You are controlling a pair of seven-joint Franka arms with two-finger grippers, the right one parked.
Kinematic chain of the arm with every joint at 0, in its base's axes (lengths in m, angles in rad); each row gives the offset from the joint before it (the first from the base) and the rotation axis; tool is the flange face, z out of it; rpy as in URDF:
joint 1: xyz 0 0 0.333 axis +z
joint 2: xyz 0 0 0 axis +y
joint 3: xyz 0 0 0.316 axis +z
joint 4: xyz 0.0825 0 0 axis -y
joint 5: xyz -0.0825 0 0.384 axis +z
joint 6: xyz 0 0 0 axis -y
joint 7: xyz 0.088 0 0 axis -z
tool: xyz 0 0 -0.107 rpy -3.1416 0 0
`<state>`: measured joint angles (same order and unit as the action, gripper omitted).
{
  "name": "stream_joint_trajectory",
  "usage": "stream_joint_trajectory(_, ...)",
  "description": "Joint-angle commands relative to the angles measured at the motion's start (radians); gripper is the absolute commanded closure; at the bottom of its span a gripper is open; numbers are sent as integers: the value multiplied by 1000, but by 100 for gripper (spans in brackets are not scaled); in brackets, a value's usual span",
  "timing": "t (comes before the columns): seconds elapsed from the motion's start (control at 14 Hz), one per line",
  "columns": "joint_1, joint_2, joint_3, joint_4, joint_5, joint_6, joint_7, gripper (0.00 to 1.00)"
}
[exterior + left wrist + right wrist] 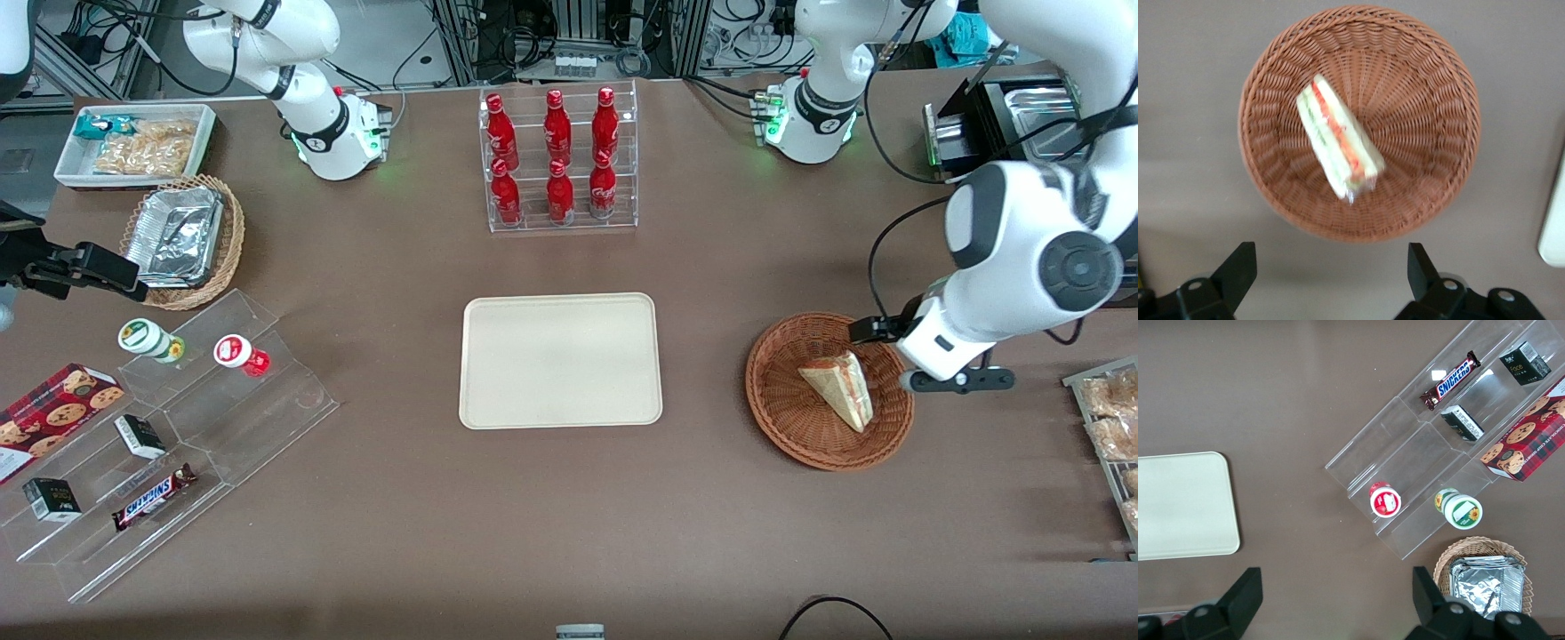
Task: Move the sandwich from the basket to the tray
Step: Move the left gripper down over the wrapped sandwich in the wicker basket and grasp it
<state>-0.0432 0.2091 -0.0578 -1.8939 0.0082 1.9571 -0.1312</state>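
The sandwich [840,389], a pale bread wedge with red, orange and green filling along its cut edge, lies in the round reddish-brown wicker basket [782,418]. Both show in the left wrist view, the sandwich [1338,143] lying inside the basket [1431,100]. My left gripper [893,336] hangs above the basket's rim on the side farther from the front camera. Its fingers [1238,270] stand wide apart and hold nothing, with bare table between them [1331,270]. The cream-beige tray [560,360] lies flat at the table's middle, with nothing on it.
A clear rack of red bottles [558,160] stands farther from the front camera than the tray. Toward the parked arm's end are a clear stepped shelf with snacks [169,444], a tan basket of foil trays [182,240] and a white bin [138,142]. A snack tray [1111,427] lies at the working arm's end.
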Motion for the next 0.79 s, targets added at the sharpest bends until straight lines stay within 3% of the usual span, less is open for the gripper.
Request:
stream_joint_trajectory(0.0, -3, -28, 7, -103, 6, 120, -109, 0)
stream_joint_trajectory(0.36, -3, -5, 9, -204, 7, 328, -499, 0)
stream_joint_trajectory(0.71, -10, 70, 7, -208, 7, 425, -865, 0)
